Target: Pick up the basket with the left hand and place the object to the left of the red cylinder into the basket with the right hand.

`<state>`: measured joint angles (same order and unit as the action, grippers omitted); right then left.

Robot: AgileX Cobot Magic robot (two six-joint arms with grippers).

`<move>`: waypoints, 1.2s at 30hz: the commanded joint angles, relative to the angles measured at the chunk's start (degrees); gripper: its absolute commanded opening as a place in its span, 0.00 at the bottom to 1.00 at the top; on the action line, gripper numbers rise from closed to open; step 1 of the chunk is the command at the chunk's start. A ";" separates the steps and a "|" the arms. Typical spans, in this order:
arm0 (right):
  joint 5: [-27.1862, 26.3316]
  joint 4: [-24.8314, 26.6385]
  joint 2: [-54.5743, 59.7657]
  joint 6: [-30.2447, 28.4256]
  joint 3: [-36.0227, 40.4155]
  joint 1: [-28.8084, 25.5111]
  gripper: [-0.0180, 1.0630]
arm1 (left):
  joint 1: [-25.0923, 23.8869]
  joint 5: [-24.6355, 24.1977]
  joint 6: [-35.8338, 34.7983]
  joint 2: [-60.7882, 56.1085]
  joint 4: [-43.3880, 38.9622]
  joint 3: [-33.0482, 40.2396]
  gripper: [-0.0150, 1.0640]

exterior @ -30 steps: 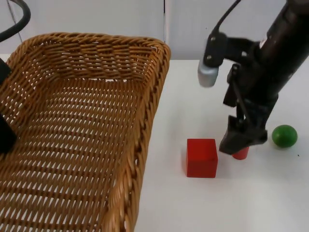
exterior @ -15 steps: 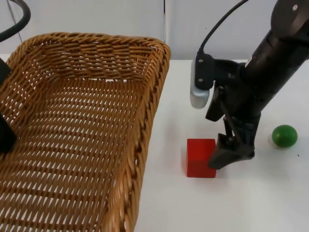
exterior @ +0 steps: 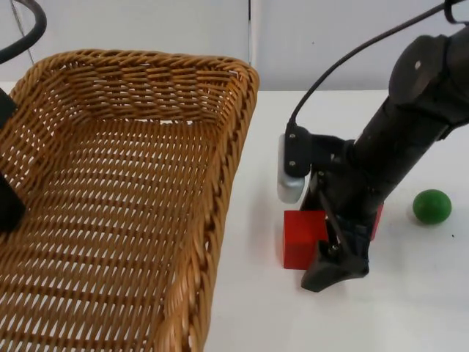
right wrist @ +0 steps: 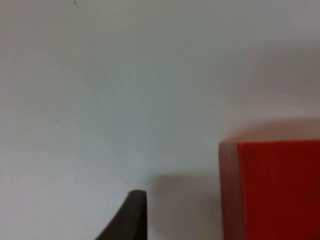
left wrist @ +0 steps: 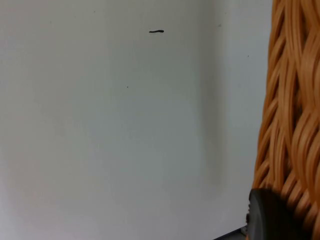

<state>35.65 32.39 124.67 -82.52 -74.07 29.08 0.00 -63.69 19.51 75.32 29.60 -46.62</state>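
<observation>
The wicker basket [exterior: 132, 183] fills the left of the top view, and my left gripper [exterior: 7, 205] is shut on its left rim. The left wrist view has a black fingertip [left wrist: 270, 217] against the woven rim [left wrist: 292, 115]. A red cube [exterior: 299, 236] sits on the table right of the basket. My right gripper [exterior: 331, 268] is low at the cube's front right corner, open and holding nothing. Its fingertip [right wrist: 131, 215] stands apart from the cube [right wrist: 272, 190], with bare table between them. The arm hides most of the red cylinder [exterior: 377, 220].
A green ball [exterior: 431, 206] lies at the right, beyond the cylinder. The white table [exterior: 293, 315] runs in front of the cube and between it and the basket. The grey partition wall [exterior: 330, 44] closes the far side.
My right gripper has moved left and toward the front of the table, from above the red cylinder to the cube's right front corner. The arm now covers the cylinder. The basket has not moved.
</observation>
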 commanded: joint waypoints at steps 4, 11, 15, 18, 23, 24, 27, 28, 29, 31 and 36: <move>-1.44 1.14 0.92 -2.40 -0.30 0.28 0.95 | -0.03 -0.69 -0.34 -0.69 1.87 0.15 0.01; -2.90 1.24 1.39 -2.98 -0.30 0.28 0.91 | -0.03 -0.57 -0.34 -0.69 1.87 0.15 0.01; -3.52 1.24 1.39 -2.98 -0.30 0.28 0.74 | -0.03 -0.57 -0.34 -0.69 1.87 0.15 0.01; -4.24 1.24 1.39 -2.98 -0.30 0.28 0.64 | -0.03 -0.47 -0.34 -0.69 1.87 0.15 0.01; -5.11 1.24 1.39 -2.98 -0.30 0.28 0.40 | -0.03 -0.47 -0.49 -0.69 1.87 0.15 0.01; -5.11 1.24 1.39 -2.98 -0.30 0.28 0.34 | -0.03 -0.47 -0.49 -0.69 1.87 0.15 0.01; -5.11 1.24 1.39 -2.98 -0.30 0.28 0.19 | -0.03 -0.47 -0.49 -0.69 1.87 0.15 0.01; -5.11 1.24 1.39 -2.87 -0.30 0.28 0.09 | -0.03 -0.47 -0.49 -0.69 1.87 0.15 0.01; -4.77 1.24 1.27 -2.87 -0.30 0.28 0.02 | -0.03 -0.47 -0.49 -0.69 1.87 0.15 0.01; -3.56 1.24 0.34 -2.32 -0.30 0.28 0.02 | -0.03 -0.47 -0.49 -0.69 1.87 0.15 0.01; -0.60 0.91 -3.33 -1.90 -0.30 0.17 0.02 | -0.03 -0.08 -0.50 -0.56 1.87 0.15 0.01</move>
<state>33.10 33.45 124.42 -84.79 -74.07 29.34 0.00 -63.58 19.41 75.32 29.60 -46.62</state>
